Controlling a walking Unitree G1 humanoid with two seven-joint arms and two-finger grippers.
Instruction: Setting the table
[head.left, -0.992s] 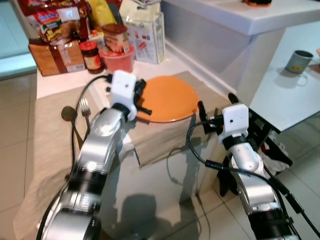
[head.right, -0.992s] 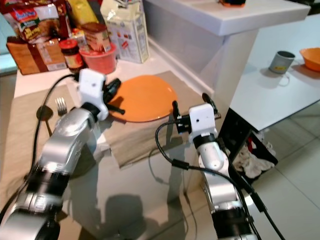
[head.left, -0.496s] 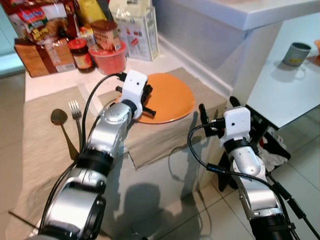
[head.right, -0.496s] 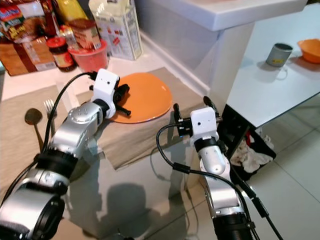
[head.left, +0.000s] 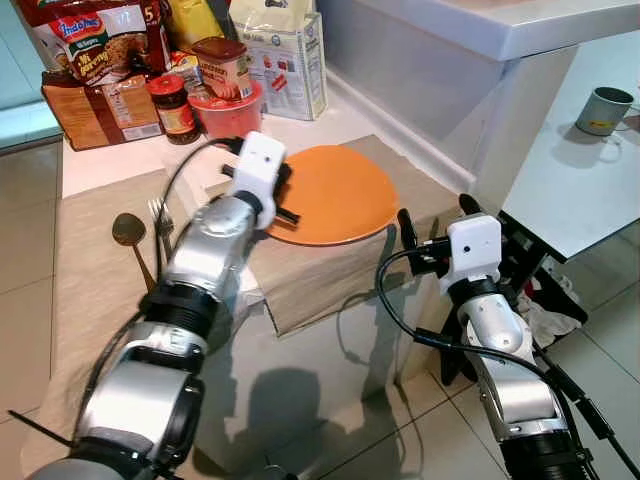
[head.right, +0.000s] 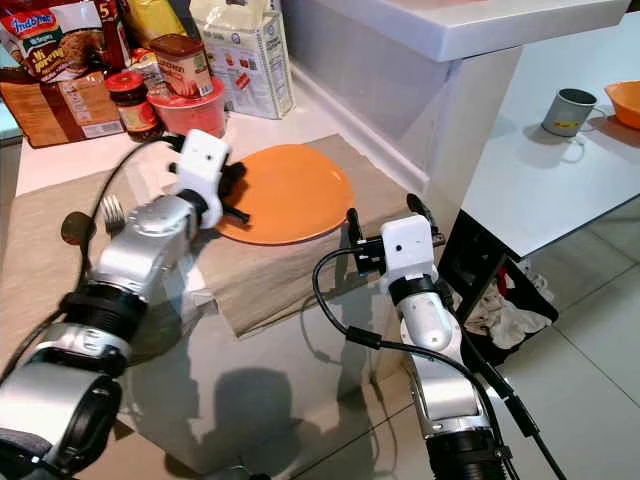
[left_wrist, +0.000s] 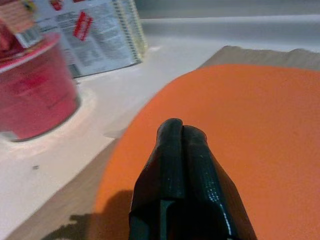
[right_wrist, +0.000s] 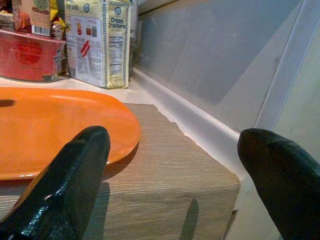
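Orange and round, one plate (head.left: 335, 193) lies on a beige table runner (head.left: 90, 280) that hangs over the near edge of the white counter (head.left: 100, 165). To the plate's left on the runner lie one fork (head.left: 158, 222) and one spoon (head.left: 131, 240), side by side. The left gripper (left_wrist: 182, 131) hovers over the plate's left rim with its two black fingers pressed together, holding nothing. The right gripper (head.left: 436, 217) hangs off the counter's near right corner, just beside the drooping runner, its fingers spread wide apart and empty.

At the far side of the counter stand the groceries: a red tub (head.left: 230, 115) with a brown can (head.left: 222, 68) on top, one dark jar with a red lid (head.left: 172, 105), a brown box (head.left: 98, 110), a noodle packet (head.left: 85, 42) whose print reads something like "Indomie", a yellow bag (head.left: 195, 20), and a white bag (right_wrist: 104, 40) labelled "Cream Crackers". A pale wall panel (head.left: 430, 85) rises right of the plate.

Further right, a white table (head.right: 560, 160) carries one grey mug (head.right: 565, 110) and one orange bowl (head.right: 622, 102) at the frame's edge. Crumpled cloth (head.left: 550, 310) sits on the tiled floor (head.left: 25, 330) under it
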